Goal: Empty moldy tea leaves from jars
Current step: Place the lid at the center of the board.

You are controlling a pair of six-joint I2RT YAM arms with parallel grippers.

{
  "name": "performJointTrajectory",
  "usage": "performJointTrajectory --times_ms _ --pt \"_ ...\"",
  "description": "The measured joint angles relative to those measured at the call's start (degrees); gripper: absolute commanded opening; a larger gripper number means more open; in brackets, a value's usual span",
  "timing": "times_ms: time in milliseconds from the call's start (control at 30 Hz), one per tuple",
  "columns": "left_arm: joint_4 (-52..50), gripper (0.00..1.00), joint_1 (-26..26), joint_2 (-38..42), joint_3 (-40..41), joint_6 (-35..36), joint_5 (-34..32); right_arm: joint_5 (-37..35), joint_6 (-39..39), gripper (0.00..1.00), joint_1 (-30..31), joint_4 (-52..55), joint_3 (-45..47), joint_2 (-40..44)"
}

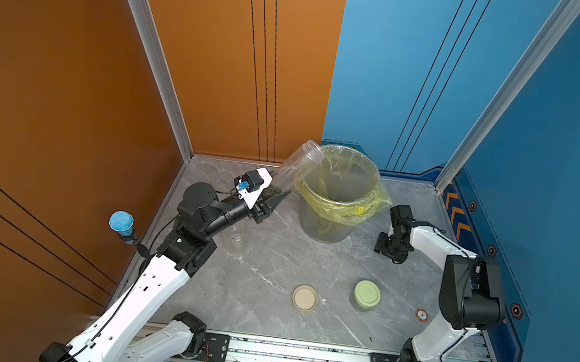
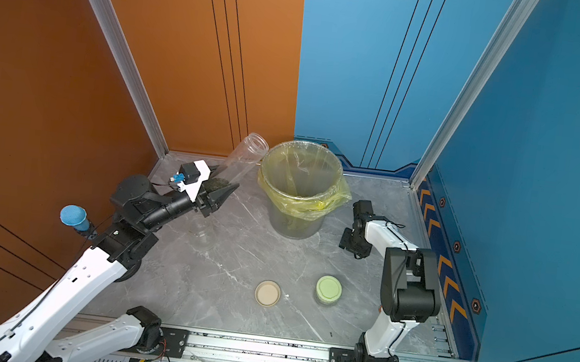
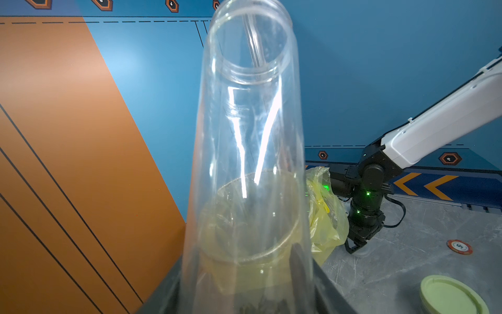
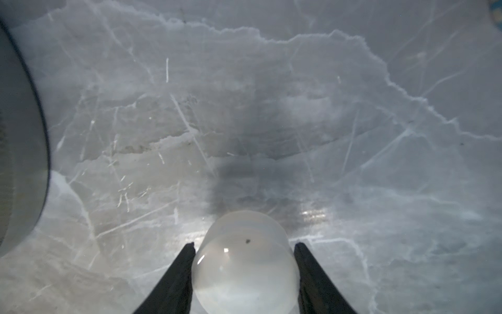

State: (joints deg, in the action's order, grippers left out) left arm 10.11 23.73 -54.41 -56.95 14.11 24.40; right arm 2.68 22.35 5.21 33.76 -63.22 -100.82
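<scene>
The left jaws were clamped on the foot of the tall jar (image 1: 299, 168), lid off. It was tilted, with its open mouth higher than its base and leaning toward the near edge of the bin (image 1: 324, 227). The tea leaves (image 1: 272, 191) lay as a dark clump at the jar's low end, right between the jaws, so I judged that nothing had poured yet. The right jaws were closed on the whitish lid (image 4: 244, 269), held low over the surface (image 1: 262, 269) just beside the bin.

My main worry was the tip-over. In both top views the mouth only overlapped the bin's rim and was not clearly over the opening. If I rolled the wrist from there, the leaves could run out short and scatter on the surface. The grip was at the very base of a long, smooth jar, so a quick rotation might let it twist or slide in the jaws. The jar's lip could also catch the loose yellow bag (image 1: 380, 200) and drag it, or nudge the bin. Damp, clumped leaves might cling to the bottom and need a shake, which would strain that grip further.

The short jar with the green lid (image 1: 366, 294) and the beige lid (image 1: 305, 298) sat well apart from all this. What looked like a clear open jar (image 2: 201, 239) stood under the left forearm, where a low elbow could knock it.
</scene>
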Motion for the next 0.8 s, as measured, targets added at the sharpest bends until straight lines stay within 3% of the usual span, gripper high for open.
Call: performJointTrajectory --times_ms 200,500,667,733,800 --pt "-0.9 0.29 0.0 0.0 0.0 0.2 0.0 -0.8 -0.5 0.8 0.4 -0.8 -0.6 -2.3" --pt "-4.5 0.29 0.0 -1.5 -2.4 1.5 0.0 -1.2 -2.7 0.9 0.6 -0.5 -1.0 -1.2" --pt "-5.2 0.29 -0.1 -1.8 -3.8 1.5 0.1 -4.8 -8.8 0.92 2.2 2.8 -4.5 7.1" --pt "-5.3 0.29 -0.3 -2.6 -4.4 1.3 0.3 -7.8 -13.8 0.93 4.5 2.6 -6.8 12.3" --pt "-5.3 0.29 -0.7 -3.7 -5.2 1.0 0.7 -10.5 -20.9 0.99 7.9 0.9 -8.7 17.5"
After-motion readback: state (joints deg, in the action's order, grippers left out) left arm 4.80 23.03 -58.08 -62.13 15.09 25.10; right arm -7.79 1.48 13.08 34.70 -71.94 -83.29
